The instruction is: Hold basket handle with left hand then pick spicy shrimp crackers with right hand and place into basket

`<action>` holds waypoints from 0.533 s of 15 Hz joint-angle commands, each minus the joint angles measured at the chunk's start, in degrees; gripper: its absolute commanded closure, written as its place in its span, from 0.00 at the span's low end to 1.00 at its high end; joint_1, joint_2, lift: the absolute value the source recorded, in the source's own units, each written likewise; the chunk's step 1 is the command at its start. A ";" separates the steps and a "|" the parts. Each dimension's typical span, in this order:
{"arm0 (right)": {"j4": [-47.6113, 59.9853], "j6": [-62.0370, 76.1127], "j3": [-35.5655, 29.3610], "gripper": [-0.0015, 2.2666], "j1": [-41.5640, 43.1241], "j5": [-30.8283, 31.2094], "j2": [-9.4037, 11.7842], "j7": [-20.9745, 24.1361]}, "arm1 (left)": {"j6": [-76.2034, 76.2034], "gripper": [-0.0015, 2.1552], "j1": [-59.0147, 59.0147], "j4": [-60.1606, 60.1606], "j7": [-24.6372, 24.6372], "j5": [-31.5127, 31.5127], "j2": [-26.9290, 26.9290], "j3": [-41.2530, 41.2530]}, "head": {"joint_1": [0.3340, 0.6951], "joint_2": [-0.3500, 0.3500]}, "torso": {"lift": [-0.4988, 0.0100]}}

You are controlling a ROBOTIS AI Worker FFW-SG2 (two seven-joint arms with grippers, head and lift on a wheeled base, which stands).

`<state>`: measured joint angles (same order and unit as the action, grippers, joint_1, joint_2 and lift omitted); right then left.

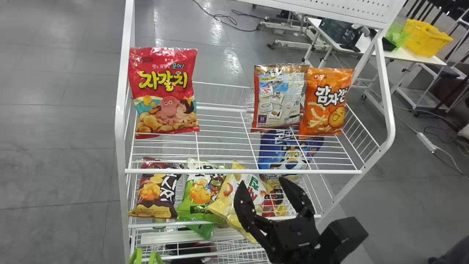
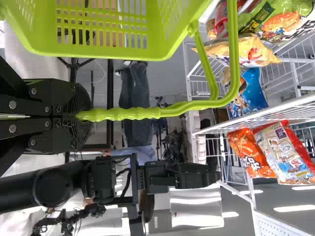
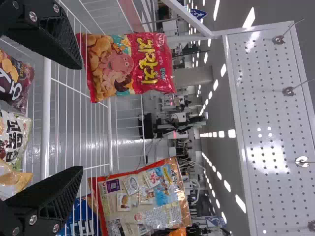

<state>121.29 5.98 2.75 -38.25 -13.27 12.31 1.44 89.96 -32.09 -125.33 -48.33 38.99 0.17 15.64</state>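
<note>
- The white wire rack (image 1: 243,171) is the biggest thing I have, running from the top of my head view down to its bottom edge, with bags on two levels.
- In the upper right of that frame, a white table (image 1: 434,58) carries a yellow tub (image 1: 427,38).
- My green basket (image 2: 103,53) hangs by its handle (image 2: 172,109); a bit of green pokes into the lower left of the head frame.
- My right hand (image 1: 262,182) is at lower centre of the head frame, in front of the rack, its fingers wide apart.
- My left hand (image 2: 82,115) is closed around the basket's handle.
- A red bag with an octopus (image 1: 165,91) sits on the upper shelf, upper left of the frame.
- The bag I take for the spicy shrimp crackers (image 1: 280,97) stands on that same shelf, right of centre and well apart from the octopus bag, its printed back towards me. The orange bag (image 1: 326,102) is right up against its side.
- Below, from lower left to centre, I see a dark bag (image 1: 157,190), a green-and-white bag (image 1: 199,190) and a yellow-and-white bag (image 1: 229,198); a blue bag (image 1: 274,150) lies to their right.
</note>
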 commanded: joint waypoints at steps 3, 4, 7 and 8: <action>0.35 -1.55 -0.02 0.03 0.28 0.00 0.00 0.14 | 0.07 0.88 0.01 0.00 -0.19 0.21 -0.32 0.36 | 1.00 0.03 | 0.91; 0.35 -1.55 0.07 0.03 0.37 0.00 0.00 0.14 | 0.07 0.88 0.01 0.00 -0.19 0.30 -0.32 0.45 | 1.00 0.03 | 0.91; 0.35 -1.73 0.07 0.03 0.37 0.00 0.00 0.14 | 0.07 0.88 0.01 0.00 -0.19 0.39 -0.32 0.62 | 1.00 0.04 | 0.91; 0.35 -1.73 0.07 0.03 0.37 0.09 0.00 0.14 | 0.07 0.88 0.01 0.00 -0.27 0.39 -0.32 0.62 | 1.00 0.04 | 0.91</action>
<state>121.65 4.27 2.80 -37.88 -13.25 12.30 1.58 89.96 -32.08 -125.33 -48.54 39.37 0.17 16.25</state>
